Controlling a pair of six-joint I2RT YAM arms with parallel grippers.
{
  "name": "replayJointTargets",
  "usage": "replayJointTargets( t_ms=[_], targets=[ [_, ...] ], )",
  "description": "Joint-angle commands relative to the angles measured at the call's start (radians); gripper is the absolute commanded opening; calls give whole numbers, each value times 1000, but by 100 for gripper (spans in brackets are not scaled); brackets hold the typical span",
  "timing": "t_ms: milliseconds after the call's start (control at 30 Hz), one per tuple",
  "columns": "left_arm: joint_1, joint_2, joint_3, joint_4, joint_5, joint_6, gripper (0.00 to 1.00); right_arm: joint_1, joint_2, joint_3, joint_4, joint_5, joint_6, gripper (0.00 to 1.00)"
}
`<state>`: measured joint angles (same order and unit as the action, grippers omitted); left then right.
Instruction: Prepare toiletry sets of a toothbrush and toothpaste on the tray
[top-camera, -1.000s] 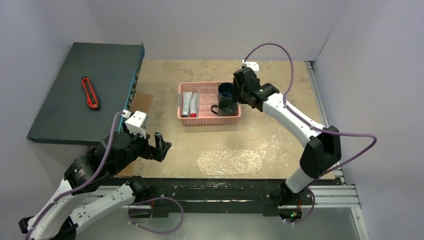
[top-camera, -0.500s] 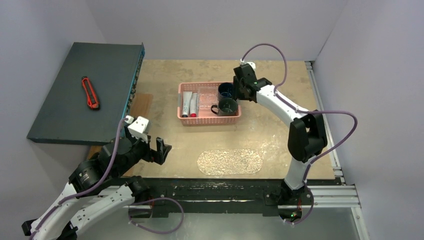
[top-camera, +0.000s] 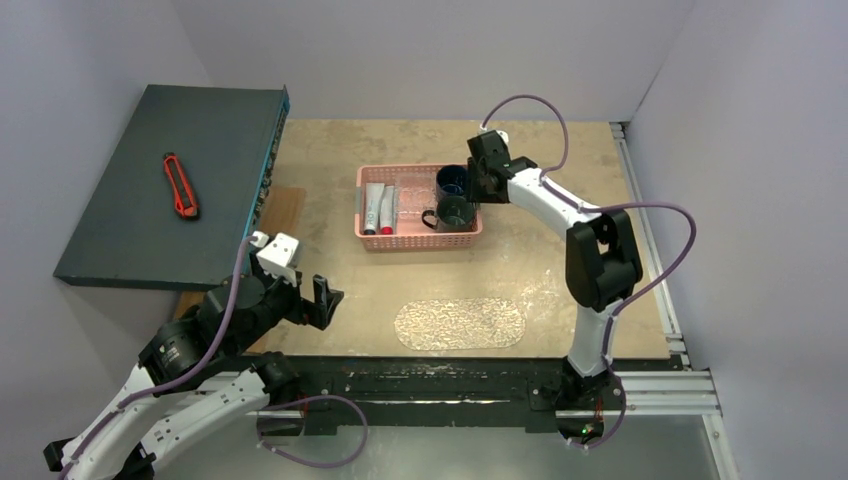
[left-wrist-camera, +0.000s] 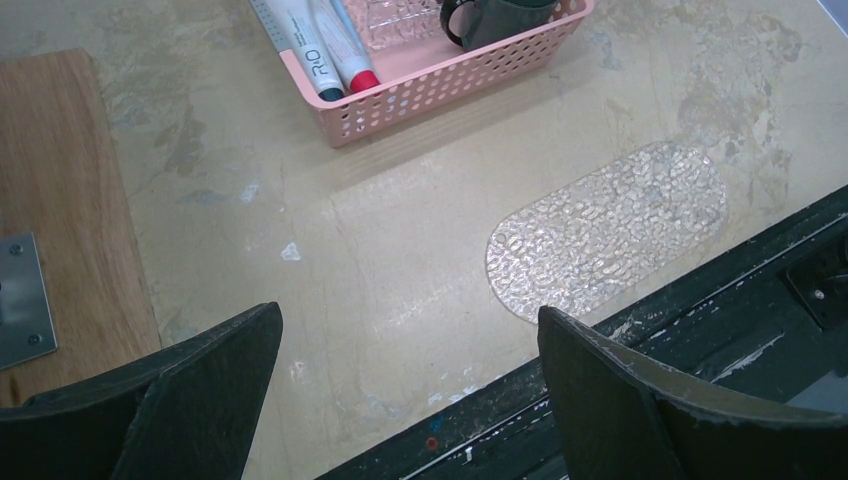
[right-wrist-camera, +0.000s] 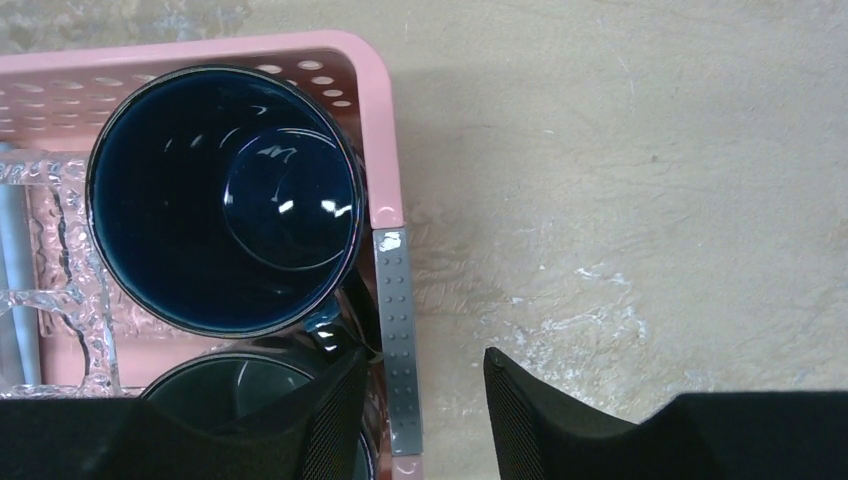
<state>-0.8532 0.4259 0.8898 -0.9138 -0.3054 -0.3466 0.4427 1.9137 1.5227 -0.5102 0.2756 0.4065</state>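
Note:
A pink basket holds a blue mug, a dark green mug and two silvery tubes, one with a red cap and one with a dark cap. I cannot make out a toothbrush. My right gripper is open and straddles the basket's right wall: one finger is inside by the blue mug's handle, the other outside. The clear bumpy oval tray lies bare near the front edge. My left gripper hangs wide open above bare table, left of the tray.
A dark grey box with a red utility knife stands at the left. A wooden board lies beside it. A clear bumpy plastic piece sits in the basket. The black front rail borders the table.
The right arm has folded its elbow in toward the basket, and its jaws have narrowed around the basket wall. The left arm dropped slightly, then held still.

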Motion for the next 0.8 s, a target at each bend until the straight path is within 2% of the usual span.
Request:
replayJointTargets(
  t_ms=[0,567,667,767],
  targets=[
    [-3,0,0,28,2,21,99,-2,14,56,25,-13,-11,49],
    [-4,-4,-3,24,-9,21,99,-2,99,110,1,-21,-18,40],
    [-3,-4,-2,24,-12,20,99,-2,100,106,2,-23,-19,34],
    [-3,-4,-3,21,-15,21,99,-4,98,101,0,-16,-23,24]
  ],
)
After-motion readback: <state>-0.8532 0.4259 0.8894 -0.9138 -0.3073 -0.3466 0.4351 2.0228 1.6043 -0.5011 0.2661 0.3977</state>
